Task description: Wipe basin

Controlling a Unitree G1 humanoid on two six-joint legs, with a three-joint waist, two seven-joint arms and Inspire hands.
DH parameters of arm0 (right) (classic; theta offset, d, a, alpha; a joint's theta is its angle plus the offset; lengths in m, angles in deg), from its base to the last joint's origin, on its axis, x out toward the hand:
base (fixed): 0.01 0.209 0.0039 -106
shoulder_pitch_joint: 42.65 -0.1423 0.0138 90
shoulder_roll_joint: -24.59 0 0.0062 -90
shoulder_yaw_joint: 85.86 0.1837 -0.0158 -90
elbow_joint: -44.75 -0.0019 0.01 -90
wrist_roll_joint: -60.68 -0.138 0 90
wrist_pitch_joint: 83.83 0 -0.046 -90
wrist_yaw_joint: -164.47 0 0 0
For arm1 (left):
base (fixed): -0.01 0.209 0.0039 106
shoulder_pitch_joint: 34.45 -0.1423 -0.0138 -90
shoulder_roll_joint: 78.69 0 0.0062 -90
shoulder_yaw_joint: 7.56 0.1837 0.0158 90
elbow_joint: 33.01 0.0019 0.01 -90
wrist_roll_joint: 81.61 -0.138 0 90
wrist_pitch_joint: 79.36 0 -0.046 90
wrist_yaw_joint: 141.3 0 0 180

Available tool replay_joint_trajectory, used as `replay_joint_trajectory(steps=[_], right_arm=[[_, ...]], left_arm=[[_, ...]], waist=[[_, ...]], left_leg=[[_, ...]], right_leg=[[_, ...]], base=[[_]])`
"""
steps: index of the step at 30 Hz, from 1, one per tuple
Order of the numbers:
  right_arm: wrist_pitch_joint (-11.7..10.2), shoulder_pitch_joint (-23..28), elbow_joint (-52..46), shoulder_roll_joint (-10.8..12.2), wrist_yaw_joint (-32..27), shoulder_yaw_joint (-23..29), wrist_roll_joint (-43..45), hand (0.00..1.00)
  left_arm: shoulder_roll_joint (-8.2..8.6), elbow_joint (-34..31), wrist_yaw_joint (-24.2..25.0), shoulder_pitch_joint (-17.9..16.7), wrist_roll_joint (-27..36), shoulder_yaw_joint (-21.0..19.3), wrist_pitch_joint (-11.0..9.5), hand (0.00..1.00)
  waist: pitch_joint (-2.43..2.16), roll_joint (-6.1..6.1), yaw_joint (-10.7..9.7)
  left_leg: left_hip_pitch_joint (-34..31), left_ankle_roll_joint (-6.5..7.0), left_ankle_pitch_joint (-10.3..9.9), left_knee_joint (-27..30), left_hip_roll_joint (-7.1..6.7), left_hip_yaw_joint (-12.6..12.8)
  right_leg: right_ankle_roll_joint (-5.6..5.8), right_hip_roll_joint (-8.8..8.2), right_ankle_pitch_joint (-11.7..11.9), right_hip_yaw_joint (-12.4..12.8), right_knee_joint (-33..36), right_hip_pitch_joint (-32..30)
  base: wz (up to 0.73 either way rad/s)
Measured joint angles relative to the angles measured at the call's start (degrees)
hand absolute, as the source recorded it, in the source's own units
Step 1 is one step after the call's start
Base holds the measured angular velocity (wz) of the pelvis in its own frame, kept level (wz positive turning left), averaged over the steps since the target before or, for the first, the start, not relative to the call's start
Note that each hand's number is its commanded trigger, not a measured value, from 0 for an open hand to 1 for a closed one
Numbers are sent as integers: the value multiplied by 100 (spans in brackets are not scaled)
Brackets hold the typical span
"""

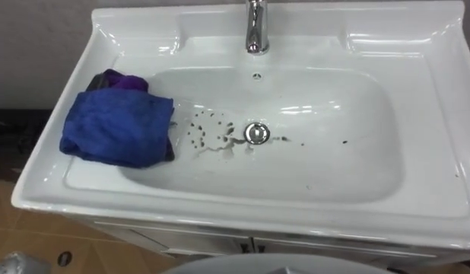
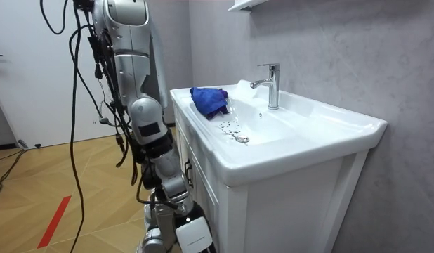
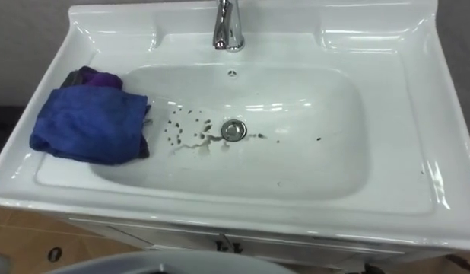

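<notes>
Basin (image 1: 417,91): white, rectangular, mounted on a white cabinet (image 2: 273,211) against a grey wall; chrome faucet (image 1: 255,27) upright at the centre of the rear ledge. Drain (image 1: 256,133): at the centre of the bowl floor. Dark specks (image 1: 201,129): scattered on the bowl floor just left of the drain, with a few more to its right; a thin smear runs between the specks and the drain. Blue cloth (image 1: 117,125): bunched on the basin's left ledge, its right edge hanging over the bowl's left slope; a purple fold (image 1: 125,78) shows at its rear; no hand touches the cloth. Robot: stands upright at the front of the cabinet, facing the basin. Right hand (image 2: 189,228): hangs low beside the cabinet front, at the bottom edge of the room view, well apart from the cloth; whether it is open or closed cannot be told.
</notes>
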Motion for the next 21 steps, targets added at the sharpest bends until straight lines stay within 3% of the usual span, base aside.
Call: replay_joint_trajectory(steps=[6, 9, 11, 13, 14, 21], right_arm=[[-37, -6, -30, 14, 87, 62, 109, 0], [-100, -5, -30, 27, 125, 70, 177, 0], [-130, -1, -25, 28, 126, 70, 140, 0], [-165, -6, 17, 38, 126, 70, 136, 0], [-208, -17, 34, 38, 128, 71, 137, 0], [-272, -20, 201, 30, 252, 111, 104, 0]], left_arm=[[-113, -1150, -70, 111, -57, -2, -29, 0], [-171, -1534, -70, 126, -536, -1, -36, 0], [-184, -1841, -68, 129, -729, 7, -38, 0], [-185, -2308, 10, 244, -1020, 26, -63, 0], [-190, -2404, 70, 302, -1159, 26, -104, 0], [-188, -2450, 534, 412, -1433, 106, -131, 0]], waist=[[12, -23, -49], [13, -47, -136], [25, -59, -167], [75, -89, -236], [119, -84, -283], [117, -68, -432]], left_leg=[[-58, 8, 5, 36, -7, 1], [-55, 8, 5, 41, -7, 1], [-54, 8, 5, 50, -7, -2], [-42, 8, 5, 53, -9, -37], [-18, 8, 5, 52, -13, -52], [-20, 8, 4, 44, -12, -15]], right_leg=[[0, -7, 0, -6, 9, -46], [0, -3, 0, 8, 8, -43], [0, -3, 1, 15, 7, -32], [0, -3, 1, -26, -1, 7], [0, -3, 1, -46, -18, 42], [-1, 4, 3, 30, -83, 41]], base=[[1], [0], [0], [9], [8], [-1]])
